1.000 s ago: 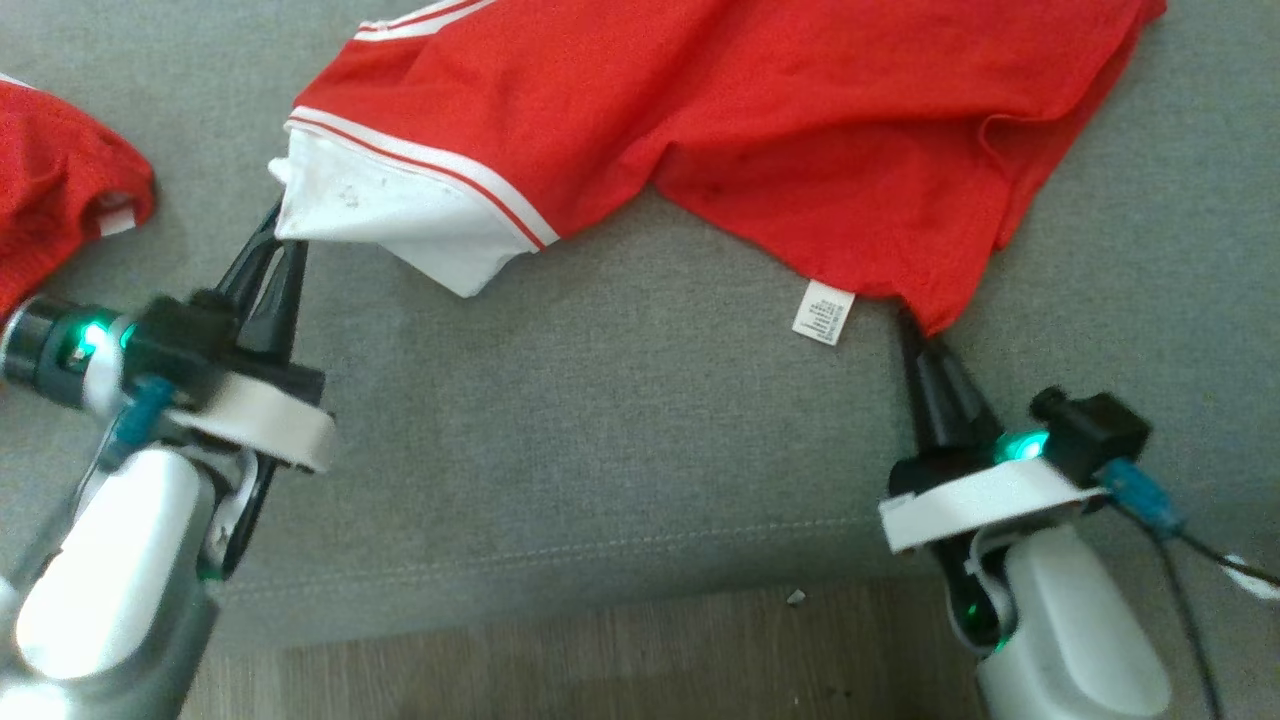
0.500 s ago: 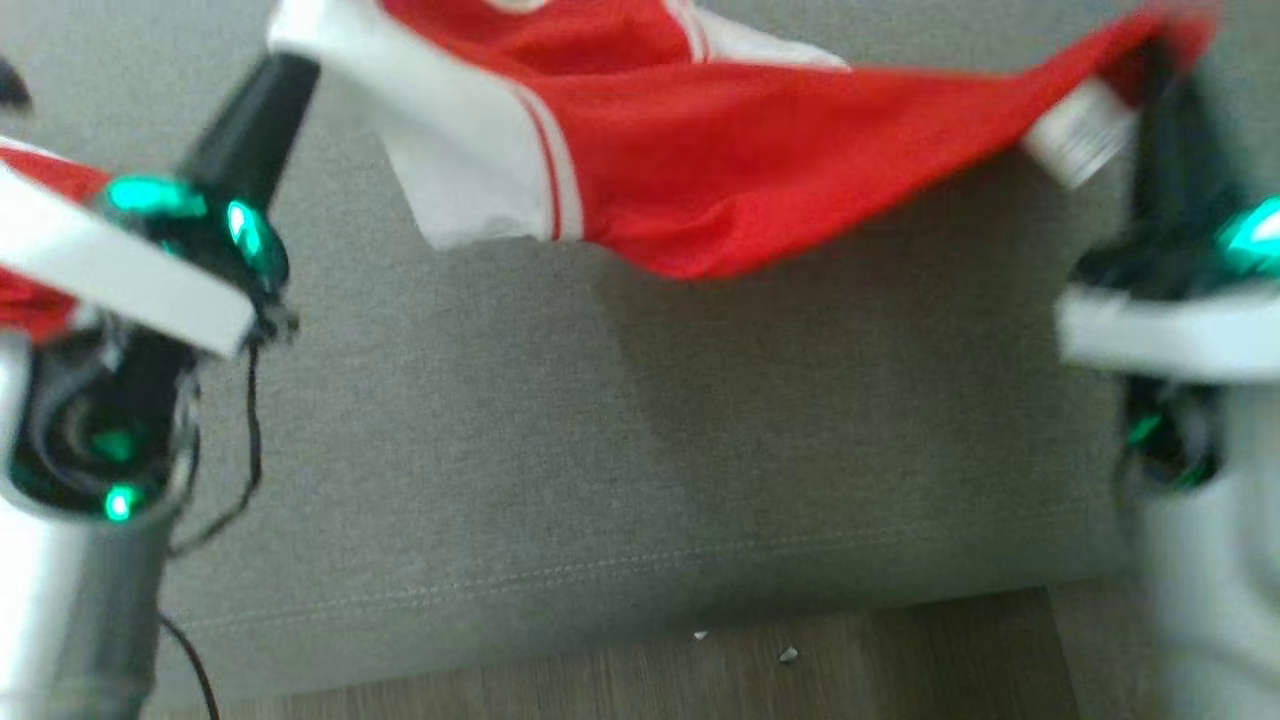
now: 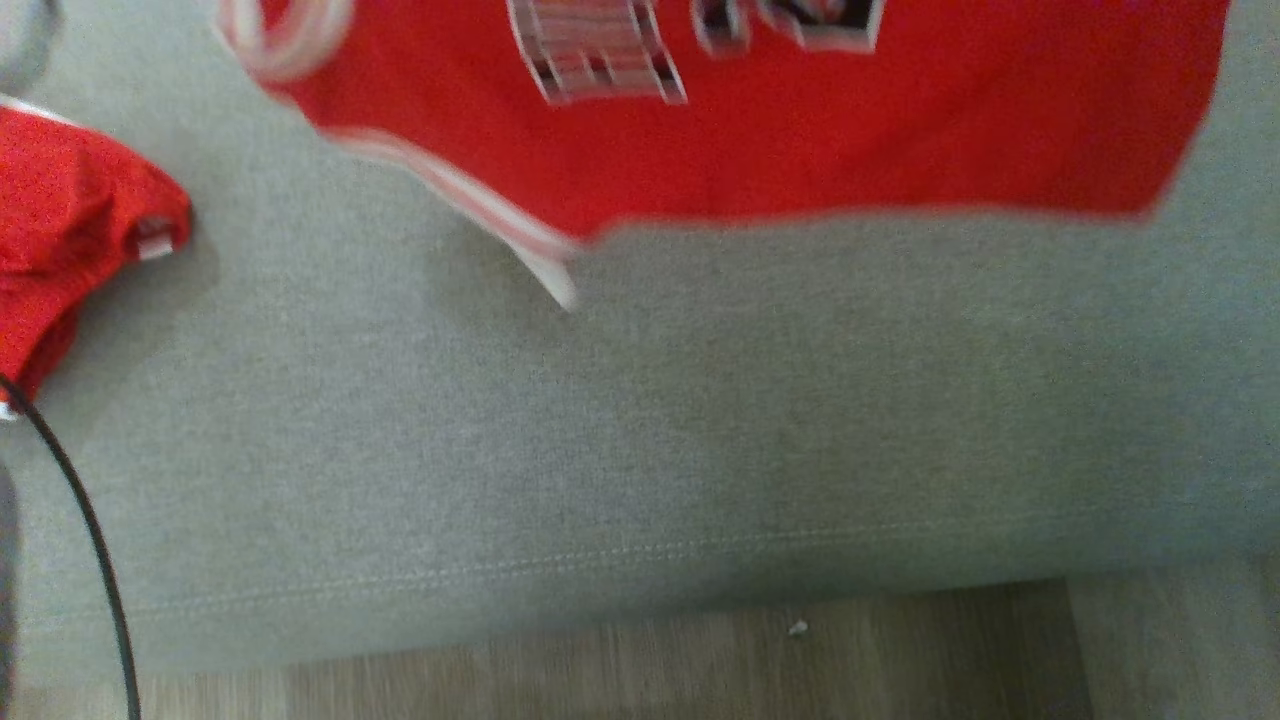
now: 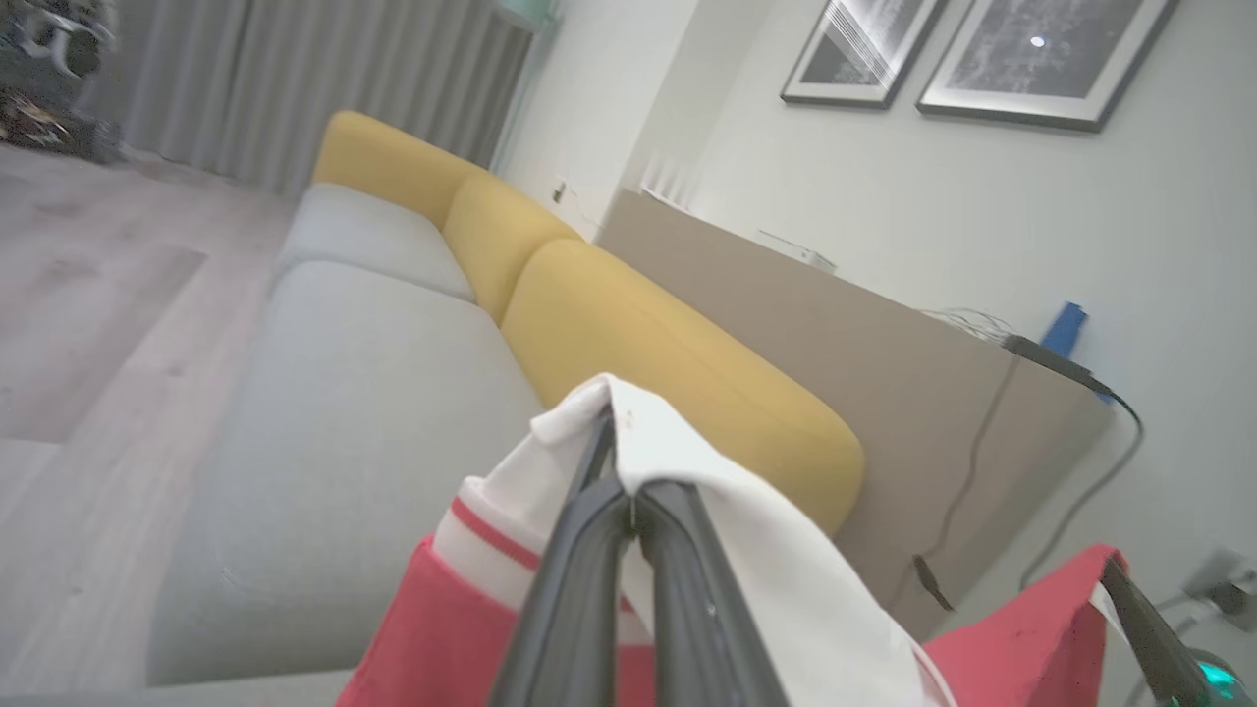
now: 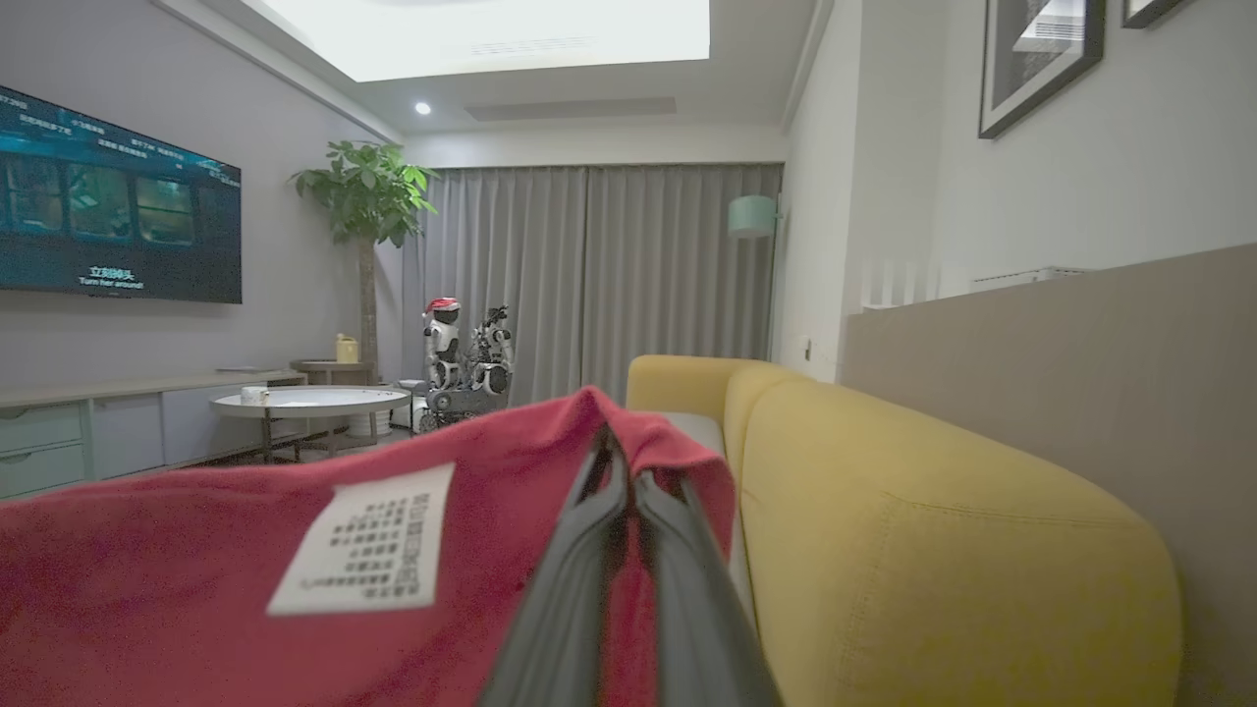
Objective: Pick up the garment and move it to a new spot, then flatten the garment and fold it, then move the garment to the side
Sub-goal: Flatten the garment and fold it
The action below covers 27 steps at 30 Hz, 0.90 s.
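The red garment (image 3: 760, 150) with white trim and a printed front hangs lifted across the top of the head view, its lower edge above the grey seat. My left gripper (image 4: 617, 462) is shut on the garment's white sleeve (image 4: 687, 471), high above the sofa. My right gripper (image 5: 614, 457) is shut on a red hem corner (image 5: 628, 432) beside a white care label (image 5: 368, 550). The right gripper's finger also shows at the lower right of the left wrist view, holding the red corner (image 4: 1070, 609).
A second red garment (image 3: 60, 250) lies at the seat's left edge, with a black cable (image 3: 80, 520) below it. The grey sofa seat (image 3: 640, 430) ends at a wooden floor (image 3: 700, 660). Yellow back cushions (image 5: 933, 530) and a beige panel (image 4: 884, 344) stand behind.
Both arms have raised the garment off the seat and spread it, so its printed front now hangs open. Both grippers have risen out of the head view.
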### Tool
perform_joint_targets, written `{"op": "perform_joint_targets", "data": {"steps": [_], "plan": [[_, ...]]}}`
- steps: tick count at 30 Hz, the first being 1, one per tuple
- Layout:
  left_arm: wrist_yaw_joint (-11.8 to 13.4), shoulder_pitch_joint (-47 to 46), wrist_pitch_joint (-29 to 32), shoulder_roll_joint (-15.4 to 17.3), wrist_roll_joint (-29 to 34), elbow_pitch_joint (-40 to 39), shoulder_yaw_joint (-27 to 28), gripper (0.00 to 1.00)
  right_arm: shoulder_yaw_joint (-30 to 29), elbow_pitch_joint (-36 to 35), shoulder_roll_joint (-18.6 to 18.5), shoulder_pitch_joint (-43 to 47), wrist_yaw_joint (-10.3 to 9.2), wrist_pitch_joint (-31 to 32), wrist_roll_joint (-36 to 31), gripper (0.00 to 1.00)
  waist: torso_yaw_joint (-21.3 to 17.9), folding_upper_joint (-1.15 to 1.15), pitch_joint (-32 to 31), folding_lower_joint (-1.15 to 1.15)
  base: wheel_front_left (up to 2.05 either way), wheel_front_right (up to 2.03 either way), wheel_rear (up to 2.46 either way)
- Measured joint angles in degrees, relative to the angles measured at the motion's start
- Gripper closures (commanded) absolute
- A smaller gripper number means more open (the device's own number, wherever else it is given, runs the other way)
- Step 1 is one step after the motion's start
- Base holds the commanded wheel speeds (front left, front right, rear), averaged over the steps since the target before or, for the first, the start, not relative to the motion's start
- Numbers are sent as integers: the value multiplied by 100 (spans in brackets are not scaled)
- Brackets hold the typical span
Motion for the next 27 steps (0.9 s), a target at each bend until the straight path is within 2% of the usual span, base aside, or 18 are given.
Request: {"op": "perform_joint_targets", "data": {"steps": [1,5,10,14,20,23,27], "plan": [[0,0,0,0,0,0,0,100,0,0,0,0,0,0,0,100,0,0,0,0,0,0,0],[-115,-1197,-609,-65,512,900,-24,100,246,714,-20,-1182,0,-60,98,100,51,0,467,0,0,0,0],[-594,-2576,-1797,-277,982,1662,-11,100,354,1461,-107,-2745,0,-911,-287,100,124,0,1215,0,0,0,0],[-1087,-3046,-2605,-520,1079,2082,-20,100,651,1961,-263,-3396,0,-1559,-608,100,227,-1,1803,1,0,0,0],[-1484,-2444,-2999,-698,993,2594,-309,100,987,2918,-286,-3113,4,-1869,-522,100,456,0,2366,3,0,0,0],[-1540,-1575,-2952,-724,737,2557,-521,100,1129,3294,-215,-2537,4,-1913,-283,100,542,0,2355,3,0,0,0],[-1562,-152,-2566,-653,212,2069,-711,100,1354,3505,-153,-1697,4,-1813,271,100,534,0,2094,0,0,0,0]]}}
